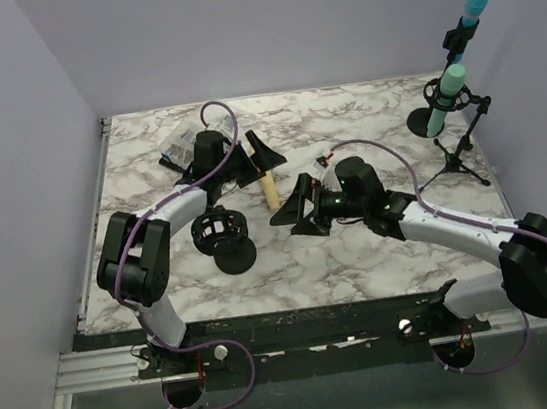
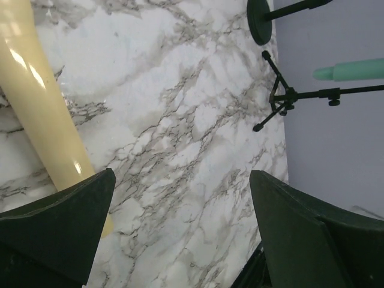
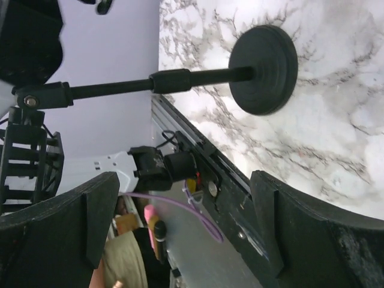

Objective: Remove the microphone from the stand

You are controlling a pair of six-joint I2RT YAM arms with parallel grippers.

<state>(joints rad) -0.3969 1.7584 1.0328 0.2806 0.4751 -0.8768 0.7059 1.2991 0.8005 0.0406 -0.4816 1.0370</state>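
Lying flat on the marble table [image 1: 359,244], the cream microphone [image 1: 271,191] sits near the table's middle, its long axis running roughly from 12 to 6 o'clock in the overhead view. Its far end is tucked under the left gripper [image 1: 254,161], so which end is the head cannot be told. That gripper's jaws are spread wide and clasp nothing; in the left wrist view the microphone passes under one finger [image 2: 57,240].

At 7 o'clock of the microphone, close by, stands the empty round-base stand [image 1: 228,243]. The right gripper [image 1: 298,211] is at 4 o'clock of the microphone, just as wide open and also empty.

The 2 o'clock corner is crowded: a teal microphone [image 1: 444,99] sits in a second round-base stand [image 1: 422,123], and a blue microphone [image 1: 476,0] tops a tripod stand [image 1: 464,154], both hard by the right edge and wall.

Bare marble lies along the 12 o'clock edge and toward 6 o'clock, between the empty stand and the right arm.
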